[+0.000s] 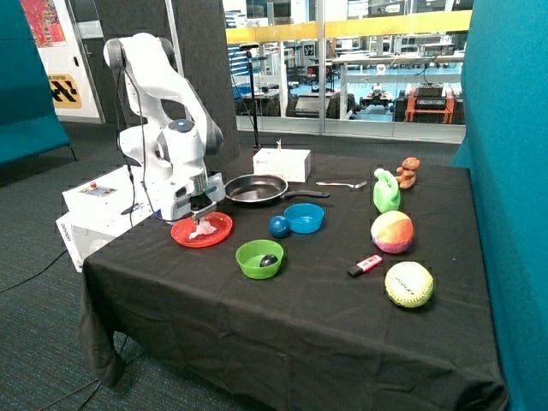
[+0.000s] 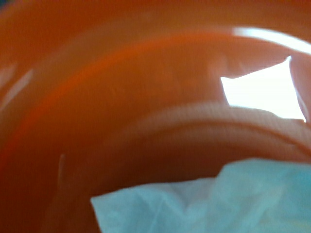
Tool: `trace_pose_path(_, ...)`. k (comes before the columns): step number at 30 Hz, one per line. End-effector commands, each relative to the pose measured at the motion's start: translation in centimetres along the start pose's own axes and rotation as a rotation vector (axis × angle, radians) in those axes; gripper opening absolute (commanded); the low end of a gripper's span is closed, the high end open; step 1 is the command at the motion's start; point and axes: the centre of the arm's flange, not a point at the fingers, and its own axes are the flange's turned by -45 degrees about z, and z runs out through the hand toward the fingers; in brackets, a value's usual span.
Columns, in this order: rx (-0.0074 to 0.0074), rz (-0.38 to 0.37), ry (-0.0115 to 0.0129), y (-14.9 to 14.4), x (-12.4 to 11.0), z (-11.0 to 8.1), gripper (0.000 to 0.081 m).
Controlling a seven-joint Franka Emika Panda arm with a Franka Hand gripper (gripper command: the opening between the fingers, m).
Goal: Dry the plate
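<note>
The red-orange plate (image 1: 220, 225) lies on the black tablecloth near the robot's base, in front of the black frying pan. My gripper (image 1: 204, 216) is straight above the plate, low over its middle, shut on a crumpled white tissue (image 1: 203, 229) that touches the plate's surface. In the wrist view the plate (image 2: 121, 97) fills the picture from very close, and the white tissue (image 2: 209, 204) lies against it. A bright white patch (image 2: 262, 92) shows on the plate; I cannot tell whether it is glare or tissue. The fingers do not show in the wrist view.
Black frying pan (image 1: 257, 188) and white box (image 1: 282, 163) stand behind the plate. Blue bowl (image 1: 305, 217), blue ball (image 1: 279, 226) and green bowl (image 1: 259, 258) are beside it. Farther off are a fork (image 1: 341, 184), green jug (image 1: 386, 192), toy bear (image 1: 409, 172), two balls (image 1: 392, 232) and a small pink-and-black item (image 1: 366, 265).
</note>
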Motion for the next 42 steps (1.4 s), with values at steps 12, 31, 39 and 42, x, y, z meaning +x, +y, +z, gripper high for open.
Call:
trace_pose_path(12, 0.0023, -0.124, -0.0088, -7.6, 3.2, 0.9, 0.0)
trace_pose_path(31, 0.0027, -0.205, -0.0087, -11.0, -3.9, 1.4, 0.0)
trace_pose_path(39, 0.0026, -0.189, -0.0087, -9.4, -6.7, 1.1, 0.0)
trace_pose_path(42, 0.0025, -0.167, -0.0088, -8.3, -7.4, 0.9, 0.0)
